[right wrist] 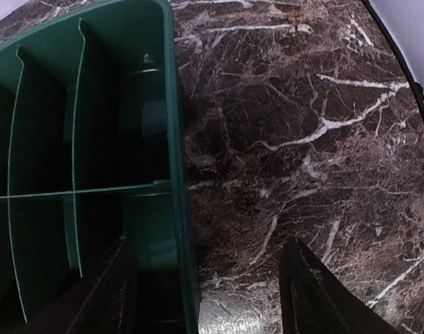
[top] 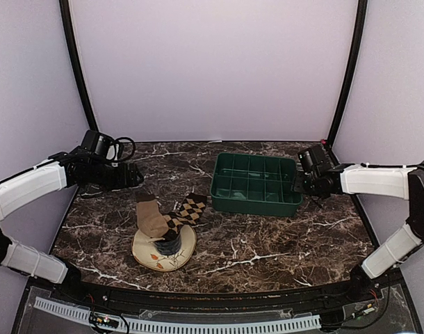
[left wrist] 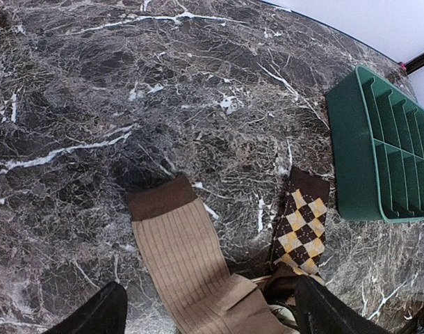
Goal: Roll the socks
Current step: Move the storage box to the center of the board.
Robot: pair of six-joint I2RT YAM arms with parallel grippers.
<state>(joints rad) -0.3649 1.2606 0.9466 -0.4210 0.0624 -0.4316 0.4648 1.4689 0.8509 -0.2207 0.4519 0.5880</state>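
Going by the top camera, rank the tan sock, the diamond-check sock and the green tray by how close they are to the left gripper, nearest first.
Measured from the left gripper:
1. tan sock, just below the gripper in this view, on the left.
2. diamond-check sock, to the right of the tan one, mid-table.
3. green tray, farthest, on the right half of the table.

On the left of the overhead view, white-shelled, black-jointed left arm (top: pixel 31 186) stretched toward centre, black two-finger left gripper (top: pixel 132 175) spread wide, fingers (left wrist: pixel 101 313) at the wrist view's lower corners. On the right, matching right arm (top: pixel 375 179) reaching leftward, black right gripper (top: pixel 300 182) parted, fingers (right wrist: pixel 306 292) low in frame.
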